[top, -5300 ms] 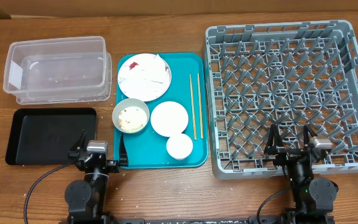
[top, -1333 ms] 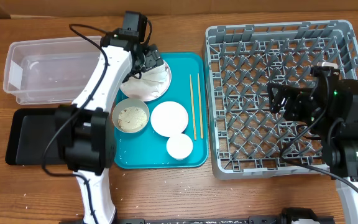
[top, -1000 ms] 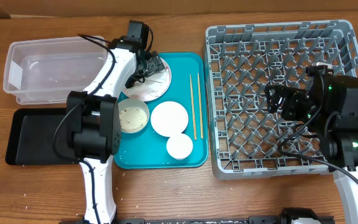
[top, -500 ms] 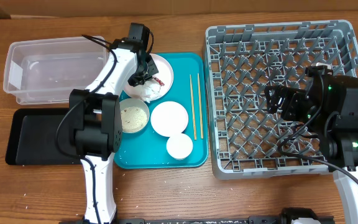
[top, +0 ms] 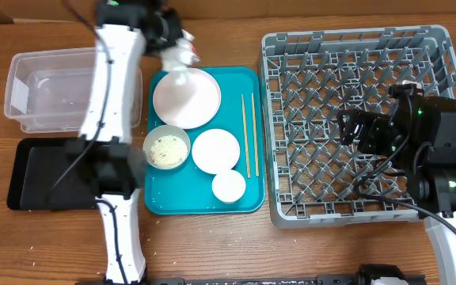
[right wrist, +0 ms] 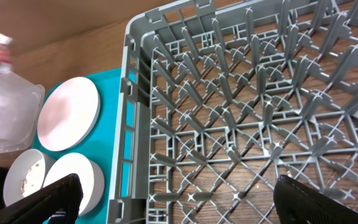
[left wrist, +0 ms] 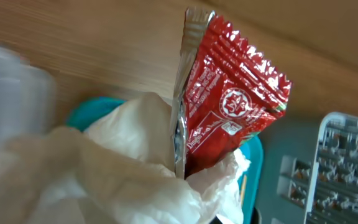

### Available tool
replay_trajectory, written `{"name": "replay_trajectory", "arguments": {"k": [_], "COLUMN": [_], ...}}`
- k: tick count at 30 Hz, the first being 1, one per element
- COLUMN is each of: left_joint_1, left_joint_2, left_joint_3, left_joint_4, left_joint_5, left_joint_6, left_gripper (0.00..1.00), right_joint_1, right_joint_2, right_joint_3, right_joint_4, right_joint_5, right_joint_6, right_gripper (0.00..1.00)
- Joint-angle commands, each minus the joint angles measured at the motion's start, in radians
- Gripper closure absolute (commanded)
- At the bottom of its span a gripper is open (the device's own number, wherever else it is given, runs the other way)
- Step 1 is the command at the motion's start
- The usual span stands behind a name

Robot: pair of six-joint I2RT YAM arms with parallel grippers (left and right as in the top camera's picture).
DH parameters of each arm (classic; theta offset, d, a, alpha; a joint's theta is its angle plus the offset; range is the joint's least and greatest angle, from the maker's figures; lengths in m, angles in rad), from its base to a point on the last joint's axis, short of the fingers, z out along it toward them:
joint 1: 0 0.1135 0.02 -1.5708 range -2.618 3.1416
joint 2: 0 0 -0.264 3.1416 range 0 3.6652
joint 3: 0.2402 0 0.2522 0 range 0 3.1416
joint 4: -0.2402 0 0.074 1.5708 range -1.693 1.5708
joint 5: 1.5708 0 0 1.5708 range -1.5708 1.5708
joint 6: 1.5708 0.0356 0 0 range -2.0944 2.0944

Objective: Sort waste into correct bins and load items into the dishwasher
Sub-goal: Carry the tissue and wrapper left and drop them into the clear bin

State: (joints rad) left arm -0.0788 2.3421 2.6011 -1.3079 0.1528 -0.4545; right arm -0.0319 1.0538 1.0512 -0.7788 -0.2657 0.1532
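**One napkin wad pinched above the table's back edge**

One crumpled white napkin (top: 178, 53) is hanging from the left gripper (top: 170, 33), whose jaws are closing on the soft paper. It is hovering over the teal tray's back edge. In the left wrist view a glossy red foil sachet (left wrist: 232, 109) with a crimped silver edge is standing up out of the folds; the fingers themselves are hiding behind the paper.

On the teal tray (top: 236, 79) the large round plate (top: 186, 97) is lying bare at the back-left corner. A bowl (top: 166, 148) speckled with rice (top: 165, 147) is sitting at the left edge. A small plate (top: 215, 150) and a cup (top: 229, 185) are resting toward the front, and two thin wooden chopsticks (top: 248, 134) are lying parallel along the right edge.

The clear, round-cornered tub (top: 70, 87) is occupying the table's (top: 228, 237) back-left corner, and the flat black tray (top: 38, 170) is lying in front of it.

The grey lattice rack (top: 370, 71), bristling with upright pegs, is filling the right side. The right gripper (right wrist: 176, 186) is hovering over it, fingers spreading wide and gripping nothing.
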Motion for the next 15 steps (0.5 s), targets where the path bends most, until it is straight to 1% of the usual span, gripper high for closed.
{"name": "replay_trajectory", "arguments": {"k": [1, 6, 10, 12, 13, 15], "left_joint_1": [0.106, 0.235, 0.305, 0.323, 0.327, 0.33], "left_joint_2": [-0.004, 0.025, 0.081, 0.126, 0.141, 0.167], "left_joint_3": [0.034, -0.008, -0.03, -0.03, -0.03, -0.03], "left_joint_4": [-0.053, -0.073, -0.041, -0.029, -0.029, -0.038], "left_joint_5": [-0.041, -0.059, -0.058, -0.058, -0.053, -0.024], "left_joint_6": [0.039, 0.019, 0.013, 0.013, 0.013, 0.014], "left_gripper": [0.96, 0.96, 0.89, 0.82, 0.76, 0.6], "right_joint_1": [0.004, 0.004, 0.004, 0.004, 0.004, 0.004], "right_joint_2": [-0.004, -0.004, -0.004, -0.004, -0.004, -0.004], "right_joint_3": [0.029, 0.029, 0.029, 0.029, 0.029, 0.029], "right_joint_4": [0.005, 0.005, 0.005, 0.004, 0.003, 0.002], "right_joint_5": [-0.006, -0.007, -0.007, -0.006, -0.006, -0.006], "right_joint_6": [-0.004, 0.003, 0.003, 0.003, 0.003, 0.003], "right_gripper": [0.0, 0.0, 0.0, 0.0, 0.0, 0.0]}}
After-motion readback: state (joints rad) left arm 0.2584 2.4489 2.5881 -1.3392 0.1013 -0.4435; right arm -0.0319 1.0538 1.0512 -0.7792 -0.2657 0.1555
